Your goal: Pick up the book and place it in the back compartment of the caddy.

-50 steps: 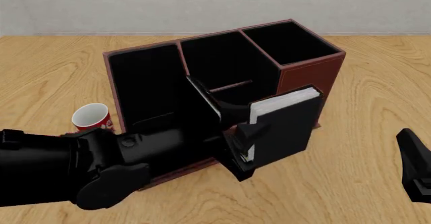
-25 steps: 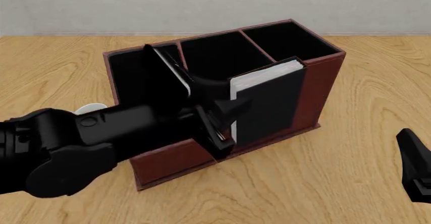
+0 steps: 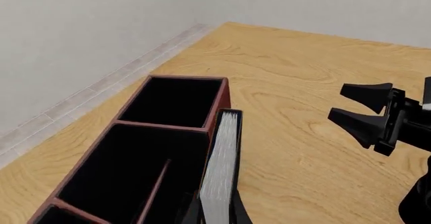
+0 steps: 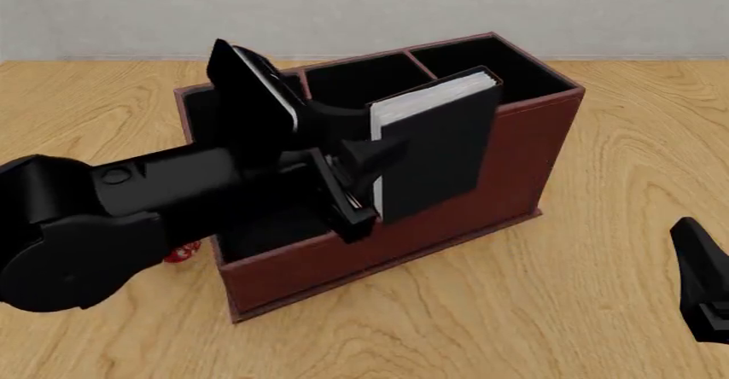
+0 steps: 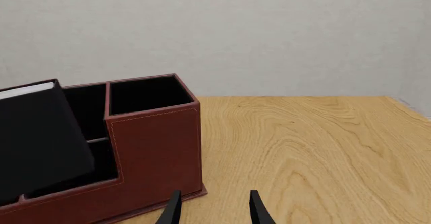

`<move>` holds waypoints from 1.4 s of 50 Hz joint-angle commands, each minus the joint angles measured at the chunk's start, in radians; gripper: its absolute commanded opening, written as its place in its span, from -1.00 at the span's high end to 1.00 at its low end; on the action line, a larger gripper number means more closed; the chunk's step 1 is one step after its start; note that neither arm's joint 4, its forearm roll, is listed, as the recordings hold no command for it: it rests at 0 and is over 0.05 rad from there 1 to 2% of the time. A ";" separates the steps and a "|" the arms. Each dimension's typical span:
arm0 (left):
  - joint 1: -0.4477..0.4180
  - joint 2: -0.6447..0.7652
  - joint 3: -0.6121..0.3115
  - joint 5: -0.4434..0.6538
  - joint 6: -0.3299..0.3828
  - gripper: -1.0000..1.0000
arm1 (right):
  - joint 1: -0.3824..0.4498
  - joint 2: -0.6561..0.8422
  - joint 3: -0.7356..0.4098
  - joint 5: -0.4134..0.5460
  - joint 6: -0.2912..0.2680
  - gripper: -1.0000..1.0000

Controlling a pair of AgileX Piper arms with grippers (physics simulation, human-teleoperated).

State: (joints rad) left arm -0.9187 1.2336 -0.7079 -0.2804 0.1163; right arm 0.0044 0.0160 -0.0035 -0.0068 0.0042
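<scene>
My left gripper (image 4: pixel 370 178) is shut on the left edge of the book (image 4: pixel 439 144), a black hardcover with white pages. It holds the book upright in the air over the front wall of the reddish-brown caddy (image 4: pixel 479 217). The centre bay (image 4: pixel 358 78) lies just behind the book. In the left wrist view the page block (image 3: pixel 219 168) hangs beside the centre bay (image 3: pixel 128 163) with its low partition (image 3: pixel 153 193). My right gripper (image 4: pixel 701 281) is open and empty, low at the right; its fingertips (image 5: pixel 173 209) show in the right wrist view.
The small square tall-walled bay (image 4: pixel 490 67) is at the caddy's right end, the wide bay (image 4: pixel 200 106) at its left, mostly behind my left arm. A sliver of the red mug (image 4: pixel 177 255) shows left of the caddy. Bare wooden table (image 4: pixel 615 183) lies to the right.
My left arm has lifted the book from in front of the caddy's low front wall, up and back, so it now hangs above the caddy. The right arm has not moved.
</scene>
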 commanded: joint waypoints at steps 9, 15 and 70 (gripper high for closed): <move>0.063 0.050 -0.011 -0.031 0.036 1.00 | 0.000 0.000 0.000 0.000 0.000 -1.00; 0.071 0.079 -0.013 -0.037 0.068 1.00 | 0.000 0.000 0.000 0.000 0.000 -1.00; 0.157 0.250 -0.008 -0.158 0.020 1.00 | 0.000 0.000 0.000 0.000 0.000 -1.00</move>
State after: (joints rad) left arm -0.7733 1.4606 -0.7220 -0.4133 0.1247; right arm 0.0043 0.0160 -0.0035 -0.0068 0.0042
